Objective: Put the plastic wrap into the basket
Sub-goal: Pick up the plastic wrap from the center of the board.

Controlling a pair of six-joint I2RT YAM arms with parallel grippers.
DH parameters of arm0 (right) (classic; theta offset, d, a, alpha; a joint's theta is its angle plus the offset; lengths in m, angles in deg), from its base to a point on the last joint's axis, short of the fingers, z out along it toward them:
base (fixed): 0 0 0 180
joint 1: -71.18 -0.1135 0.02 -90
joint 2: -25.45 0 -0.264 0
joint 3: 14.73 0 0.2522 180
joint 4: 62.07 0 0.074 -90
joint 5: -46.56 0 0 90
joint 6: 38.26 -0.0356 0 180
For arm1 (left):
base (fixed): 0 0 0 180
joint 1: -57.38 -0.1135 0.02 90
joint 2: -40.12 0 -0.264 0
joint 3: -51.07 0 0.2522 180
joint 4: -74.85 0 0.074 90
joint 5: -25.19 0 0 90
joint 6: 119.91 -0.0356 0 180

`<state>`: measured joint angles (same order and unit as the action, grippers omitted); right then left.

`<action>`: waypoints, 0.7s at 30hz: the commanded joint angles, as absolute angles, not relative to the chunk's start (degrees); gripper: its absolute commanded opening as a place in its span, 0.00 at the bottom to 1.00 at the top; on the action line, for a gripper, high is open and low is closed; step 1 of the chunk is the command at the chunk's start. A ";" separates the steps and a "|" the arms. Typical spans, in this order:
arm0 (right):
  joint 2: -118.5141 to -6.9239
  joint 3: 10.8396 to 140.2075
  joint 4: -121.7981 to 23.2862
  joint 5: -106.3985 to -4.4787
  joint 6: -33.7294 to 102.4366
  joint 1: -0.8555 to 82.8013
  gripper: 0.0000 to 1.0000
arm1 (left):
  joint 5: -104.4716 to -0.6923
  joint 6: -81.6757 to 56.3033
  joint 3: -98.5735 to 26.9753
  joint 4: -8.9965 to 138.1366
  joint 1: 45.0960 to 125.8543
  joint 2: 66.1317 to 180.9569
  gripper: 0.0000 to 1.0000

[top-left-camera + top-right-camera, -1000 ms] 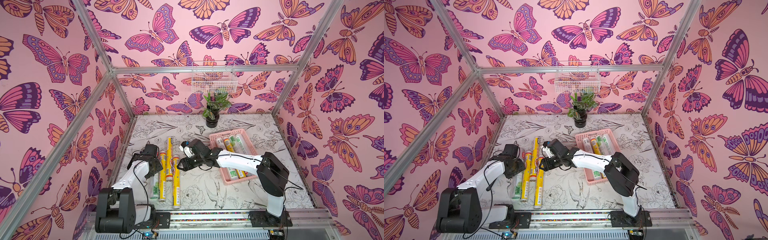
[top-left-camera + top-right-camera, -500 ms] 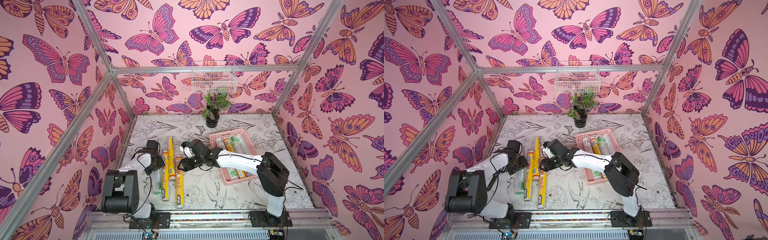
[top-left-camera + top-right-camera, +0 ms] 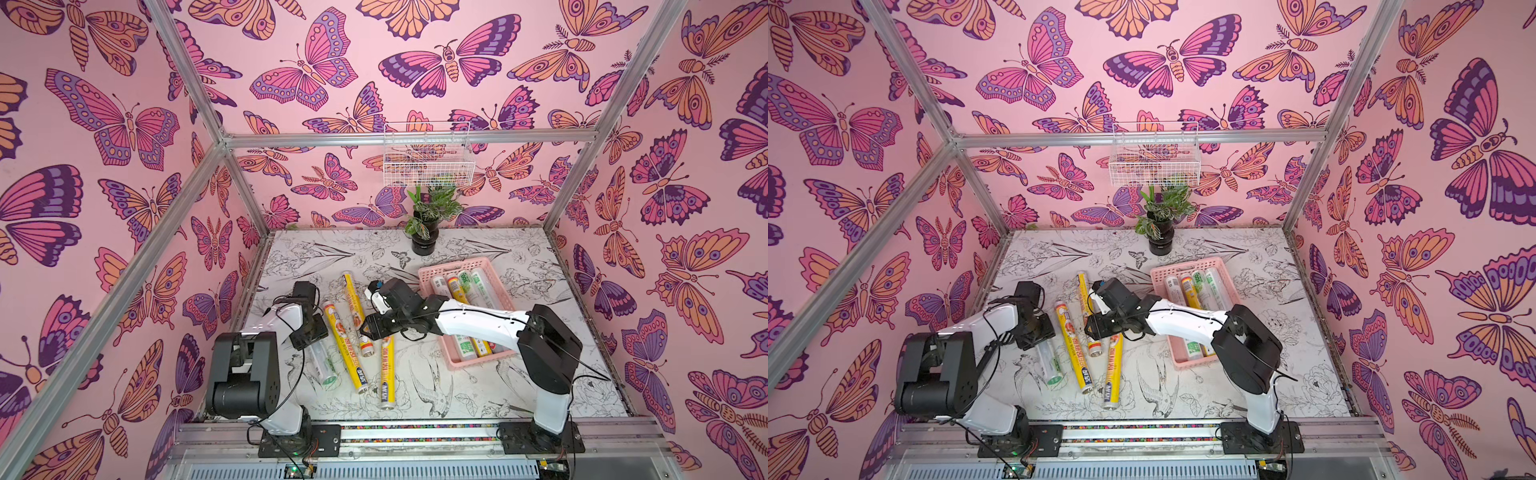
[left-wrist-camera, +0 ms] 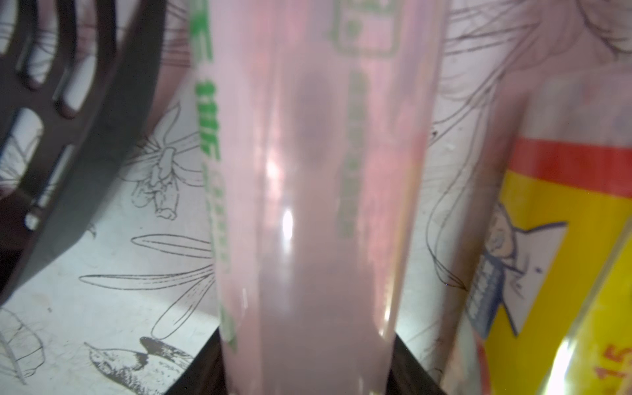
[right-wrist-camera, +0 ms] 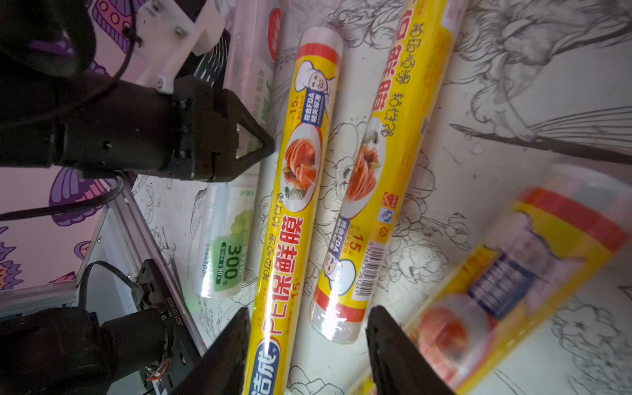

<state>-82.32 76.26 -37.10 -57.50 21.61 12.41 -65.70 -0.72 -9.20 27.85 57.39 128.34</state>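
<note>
The pink basket (image 3: pixel 432 275) (image 3: pixel 1187 262) at the right holds several rolls of plastic wrap (image 3: pixel 457 286). More rolls lie on the mat at the left. One is a silvery-white roll with green print (image 3: pixel 323 363) (image 3: pixel 1049 368) (image 4: pixel 314 205). Three are yellow rolls (image 3: pixel 344 347) (image 3: pixel 1075 353) (image 5: pixel 294 222). My left gripper (image 3: pixel 309 332) (image 3: pixel 1038 332) (image 4: pixel 307 376) is shut on the middle of the silvery-white roll, which rests on the mat. My right gripper (image 3: pixel 368 329) (image 3: pixel 1096 328) (image 5: pixel 307 355) hangs open over the yellow rolls, with nothing between its fingers (image 5: pixel 225 359).
A potted plant (image 3: pixel 426 224) stands at the back of the mat, and a white wire basket (image 3: pixel 428 160) hangs on the wall above it. A black slotted piece (image 4: pixel 68 136) lies beside the silvery-white roll. A third yellow roll (image 5: pixel 513 273) lies close to my right gripper.
My left arm has come down a little, and its jaws have closed on the silvery-white roll. The yellow rolls have fanned apart. My right gripper has hardly moved.
</note>
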 commanded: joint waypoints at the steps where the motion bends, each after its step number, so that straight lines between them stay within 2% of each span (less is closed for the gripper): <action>1: -76.74 73.89 -35.91 -51.66 21.60 13.58 0.59 | -59.47 -2.35 -10.51 25.97 57.79 124.82 0.30; 6: -70.83 70.13 -35.34 -46.53 21.33 15.72 0.59 | -56.83 -2.98 -11.19 25.58 58.34 119.47 0.27; 12: -62.01 64.19 -34.55 -38.91 20.54 19.34 0.60 | -52.30 -2.62 -13.35 25.52 61.01 114.38 0.18; 17: -55.86 59.48 -33.40 -33.49 20.14 22.75 0.60 | -52.57 1.00 -17.01 25.71 67.54 110.38 0.15; 21: -51.11 55.28 -33.08 -33.90 18.94 26.67 0.60 | -52.38 4.98 -21.02 27.91 73.84 111.21 0.13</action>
<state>-53.93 57.40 -34.98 -36.54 20.38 24.54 -53.83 1.29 -18.09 25.14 70.92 111.64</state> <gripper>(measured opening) 0.596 0.530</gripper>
